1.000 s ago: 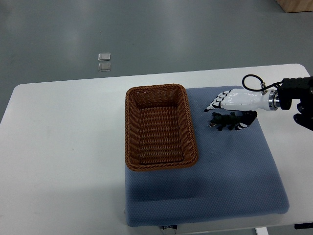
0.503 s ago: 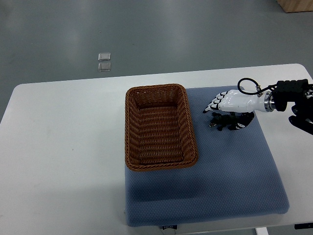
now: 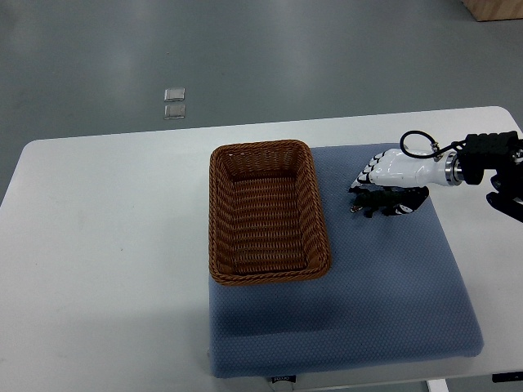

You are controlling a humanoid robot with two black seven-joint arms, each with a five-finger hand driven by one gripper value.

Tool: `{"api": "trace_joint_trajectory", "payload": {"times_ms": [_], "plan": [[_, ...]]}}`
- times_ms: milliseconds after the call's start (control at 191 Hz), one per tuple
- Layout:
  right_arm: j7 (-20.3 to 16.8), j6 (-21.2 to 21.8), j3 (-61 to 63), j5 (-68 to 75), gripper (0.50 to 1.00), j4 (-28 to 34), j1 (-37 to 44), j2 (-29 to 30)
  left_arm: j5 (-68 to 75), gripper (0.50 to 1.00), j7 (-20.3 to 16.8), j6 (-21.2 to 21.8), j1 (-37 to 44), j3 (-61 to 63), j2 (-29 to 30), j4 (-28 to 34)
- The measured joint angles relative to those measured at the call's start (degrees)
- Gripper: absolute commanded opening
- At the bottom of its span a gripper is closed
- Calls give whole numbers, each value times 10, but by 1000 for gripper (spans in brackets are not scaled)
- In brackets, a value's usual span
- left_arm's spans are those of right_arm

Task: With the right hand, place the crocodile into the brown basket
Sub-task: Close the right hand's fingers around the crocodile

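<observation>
A small dark crocodile toy lies on the blue mat, right of the brown wicker basket. My right hand, white with black fingertips, comes in from the right edge and sits over the crocodile. Its fingers curl down around the toy, with the thumb under the near side. The toy's head end sticks out to the left of the hand. The basket is empty. The left arm is out of sight.
The blue mat covers the right half of the white table. The grey floor lies beyond the table's far edge, with two small pale squares on it.
The right hand's fingers have curled down from spread above the crocodile to closing around it. The hand has shifted slightly; the toy stays on the mat.
</observation>
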Motion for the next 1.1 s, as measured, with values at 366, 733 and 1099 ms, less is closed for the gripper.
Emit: {"api": "trace_joint_trajectory", "payload": {"times_ms": [366,733,1099], "plan": [[0,-7,-4,-2,827,-4,0,0,0,1000,0,0,0,0,0,0],[0,-4,-10,-3,719,-6,1,0,0,1000,0,0,0,0,0,0],[0,-1,-19,-4,609,-7,2,-1,0,1000,0,0,0,0,0,0]]}}
